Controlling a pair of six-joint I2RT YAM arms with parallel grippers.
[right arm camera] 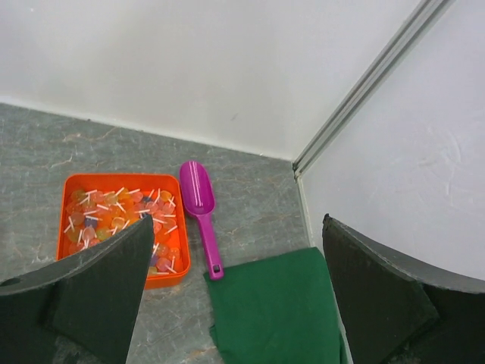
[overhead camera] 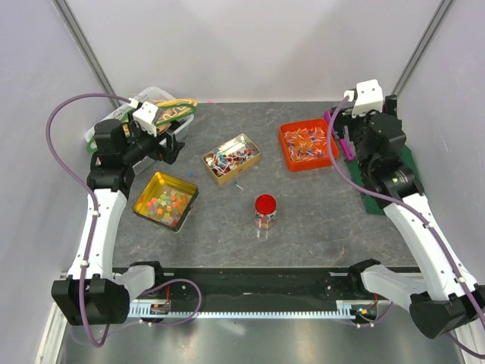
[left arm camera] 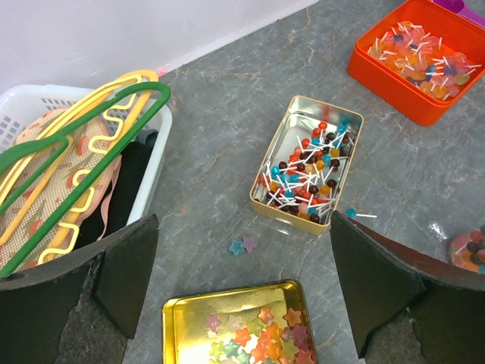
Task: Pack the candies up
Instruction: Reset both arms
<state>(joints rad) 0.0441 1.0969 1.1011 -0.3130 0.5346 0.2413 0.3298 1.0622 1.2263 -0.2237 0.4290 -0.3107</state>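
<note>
Star-shaped candies half fill a gold tin at the left. Lollipop candies lie in a second gold tin at the centre, and paler ones fill an orange tray at the back right. Two loose star candies and one lollipop lie on the table. My left gripper hangs open above the star tin's far edge, holding nothing. My right gripper is open and empty, high over the back right corner.
A small clear jar with a red lid stands mid-table. A purple scoop lies between the orange tray and a green cloth. A white basket with hangers and clothes sits at the back left.
</note>
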